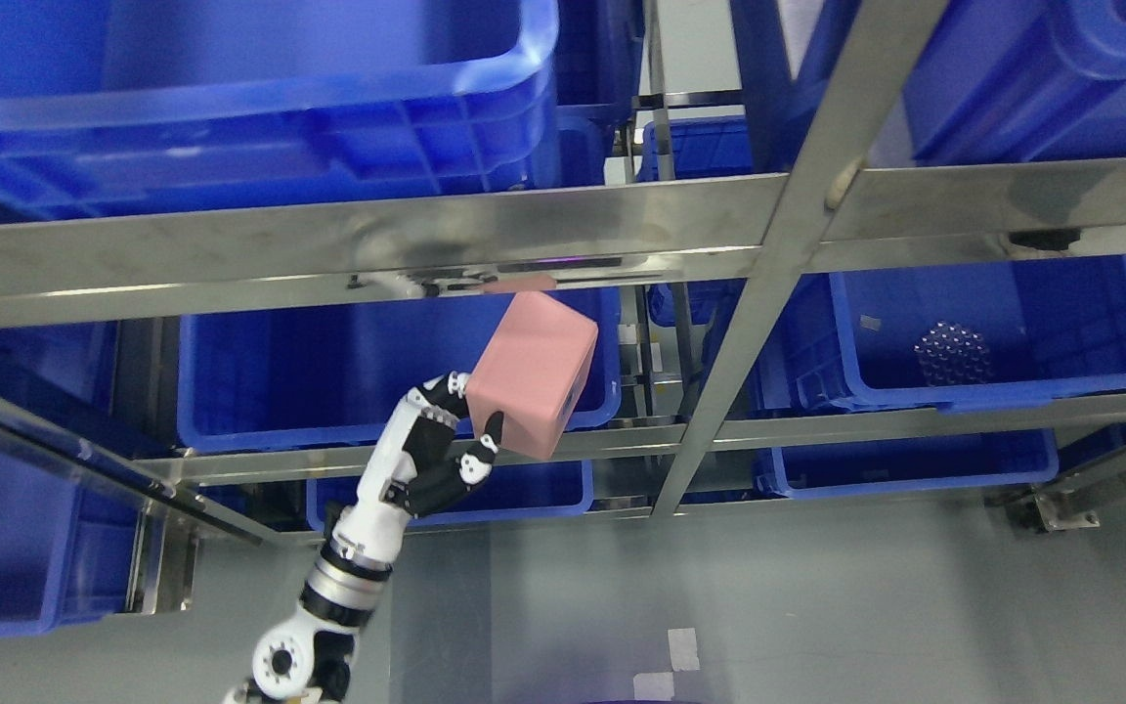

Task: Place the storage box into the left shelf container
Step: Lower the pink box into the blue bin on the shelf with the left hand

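A pink storage box (pixel 534 373) is held tilted in the air in front of the steel shelf, over the front right part of the left blue container (pixel 328 376) on the middle level. My left hand (pixel 455 430) comes up from the lower left and is shut on the box's lower left side, thumb on the near face and fingers behind it. The box's lower corner hangs just above the container's front rim. My right hand does not show.
A steel upright post (pixel 739 323) slants just right of the box. A horizontal steel rail (pixel 348 256) crosses right above it. Another blue bin (pixel 983 332) holding a pile of small shiny balls sits to the right. More blue bins stand above and below. Grey floor lies in front.
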